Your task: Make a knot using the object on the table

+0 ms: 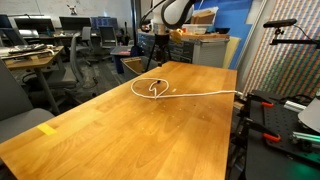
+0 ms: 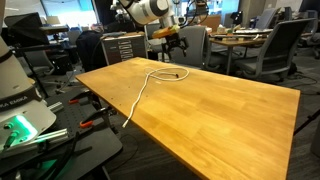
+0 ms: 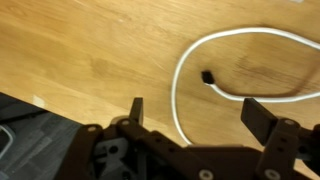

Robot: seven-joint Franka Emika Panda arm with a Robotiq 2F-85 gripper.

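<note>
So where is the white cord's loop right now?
In both exterior views the white cord lies looped at the wooden table's far end, close to the open pincer.

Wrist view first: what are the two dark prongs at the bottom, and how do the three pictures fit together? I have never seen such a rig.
The prongs are the fingers of the gripper on a single robot arm. The wrist camera sits just behind them, looking down. The jaws stand open and hold nothing. The other two pictures come from cameras outside the robot, on different sides of the wooden table. On it lies a thin white cord, curled into a loop near the gripper, its tail running to the table's edge. The small dark thing inside the loop is the cord's plug end.
</note>
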